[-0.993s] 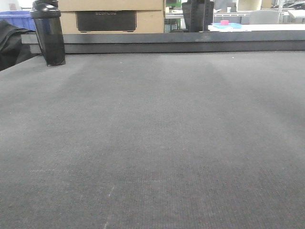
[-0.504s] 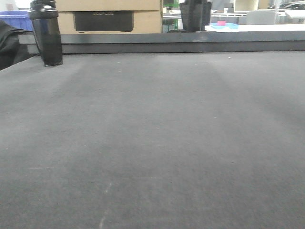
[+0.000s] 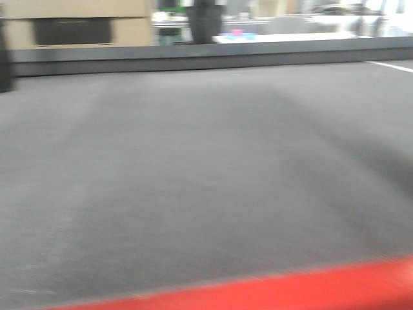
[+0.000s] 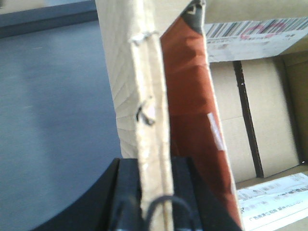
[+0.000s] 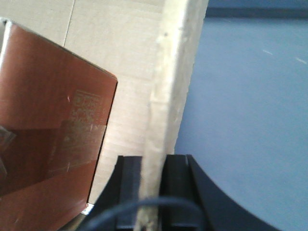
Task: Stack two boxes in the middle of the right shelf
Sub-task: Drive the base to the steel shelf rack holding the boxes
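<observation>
The left end effector (image 4: 155,190) is pinched tight on an upright wall of the brown cardboard box (image 4: 132,82), with a black finger on either face of the taped rim. The right end effector (image 5: 153,185) is clamped the same way on a cardboard wall. This is probably the opposite side of that box, though neither wrist view shows the whole of it. Each wrist looks along its wall. A reddish-brown packet (image 4: 187,101) and barcode labels (image 4: 255,33) lie inside the box, and the grey counter (image 4: 48,125) is on the outer side of each wall. Since half a second ago the front view has swung. The dark bottle (image 3: 3,64) now sits at the left edge, the far carton (image 3: 77,19) has shifted left, a red band (image 3: 290,289) has come in along the bottom, and everything is smeared.
</observation>
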Robot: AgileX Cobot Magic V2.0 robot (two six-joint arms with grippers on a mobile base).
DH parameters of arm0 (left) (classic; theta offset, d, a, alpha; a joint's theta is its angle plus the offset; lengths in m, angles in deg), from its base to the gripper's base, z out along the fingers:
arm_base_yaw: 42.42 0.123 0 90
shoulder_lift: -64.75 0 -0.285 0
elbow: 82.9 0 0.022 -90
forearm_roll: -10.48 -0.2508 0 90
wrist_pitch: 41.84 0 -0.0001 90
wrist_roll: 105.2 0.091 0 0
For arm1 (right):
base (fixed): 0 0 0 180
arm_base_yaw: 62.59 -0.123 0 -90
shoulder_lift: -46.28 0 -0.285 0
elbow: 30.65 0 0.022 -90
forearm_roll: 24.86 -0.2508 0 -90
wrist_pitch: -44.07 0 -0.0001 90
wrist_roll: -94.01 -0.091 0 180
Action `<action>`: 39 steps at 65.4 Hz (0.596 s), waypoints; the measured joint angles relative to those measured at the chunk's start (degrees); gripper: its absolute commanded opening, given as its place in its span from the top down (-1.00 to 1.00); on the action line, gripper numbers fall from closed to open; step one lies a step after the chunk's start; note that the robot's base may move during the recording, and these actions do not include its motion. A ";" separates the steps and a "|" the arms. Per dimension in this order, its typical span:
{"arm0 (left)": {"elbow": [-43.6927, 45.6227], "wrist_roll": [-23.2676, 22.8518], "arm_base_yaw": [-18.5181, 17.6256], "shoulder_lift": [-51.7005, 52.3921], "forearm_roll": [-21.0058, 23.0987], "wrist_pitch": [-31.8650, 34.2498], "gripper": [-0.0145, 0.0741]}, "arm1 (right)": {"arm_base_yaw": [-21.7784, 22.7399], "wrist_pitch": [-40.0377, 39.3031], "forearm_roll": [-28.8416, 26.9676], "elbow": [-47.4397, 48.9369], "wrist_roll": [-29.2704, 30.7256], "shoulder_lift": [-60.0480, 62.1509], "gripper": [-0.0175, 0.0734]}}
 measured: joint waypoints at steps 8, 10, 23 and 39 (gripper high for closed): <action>0.00 0.00 0.00 0.00 0.00 0.00 0.92 | 0.00 0.00 0.00 0.00 0.00 0.00 0.95; 0.00 0.00 0.00 0.00 0.00 0.00 0.92 | 0.00 0.00 0.00 0.00 0.11 0.00 0.95; 0.00 0.00 0.00 0.00 0.00 0.10 0.92 | 0.00 0.00 0.00 0.00 0.02 0.00 0.95; 0.00 0.00 0.00 0.00 0.00 0.10 0.92 | 0.00 0.00 0.00 0.00 0.02 0.00 0.95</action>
